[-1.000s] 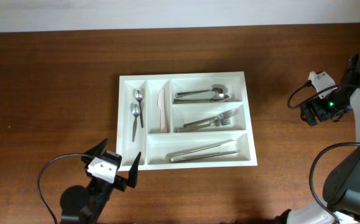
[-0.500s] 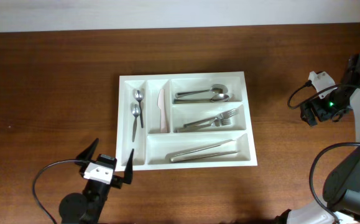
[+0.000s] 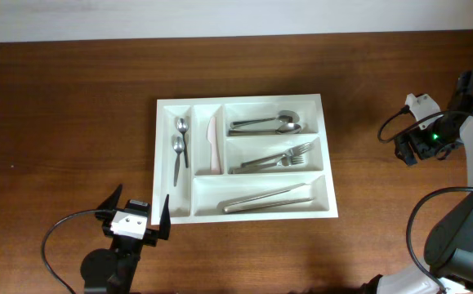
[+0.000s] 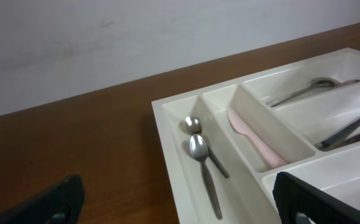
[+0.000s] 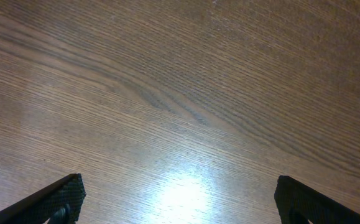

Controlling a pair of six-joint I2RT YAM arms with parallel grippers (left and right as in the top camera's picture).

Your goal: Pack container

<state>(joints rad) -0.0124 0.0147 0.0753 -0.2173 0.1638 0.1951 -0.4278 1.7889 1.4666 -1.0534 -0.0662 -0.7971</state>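
Observation:
The container (image 3: 161, 163), a white five-compartment cutlery tray, lies mid-table. Its narrow compartments hold two small spoons (image 3: 178, 147) and a pale pink knife (image 3: 213, 147). Its wide ones hold spoons (image 3: 265, 124), forks (image 3: 281, 158) and long metal utensils (image 3: 267, 198). My left gripper (image 3: 140, 204) is open and empty just off the tray's front left corner. The left wrist view shows the tray's rim (image 4: 165, 121), the small spoons (image 4: 201, 155) and the knife (image 4: 254, 140) between my open fingers (image 4: 178, 202). My right gripper (image 3: 406, 152) is open and empty over bare wood (image 5: 178, 199), far right of the tray.
The brown wooden table (image 3: 73, 122) runs to a white wall at the back. Black cables loop beside both arms, at the front left (image 3: 56, 237) and at the right (image 3: 420, 220).
My left gripper has turned to face the tray more squarely and shifted slightly left. The right arm and the tray's contents have not moved.

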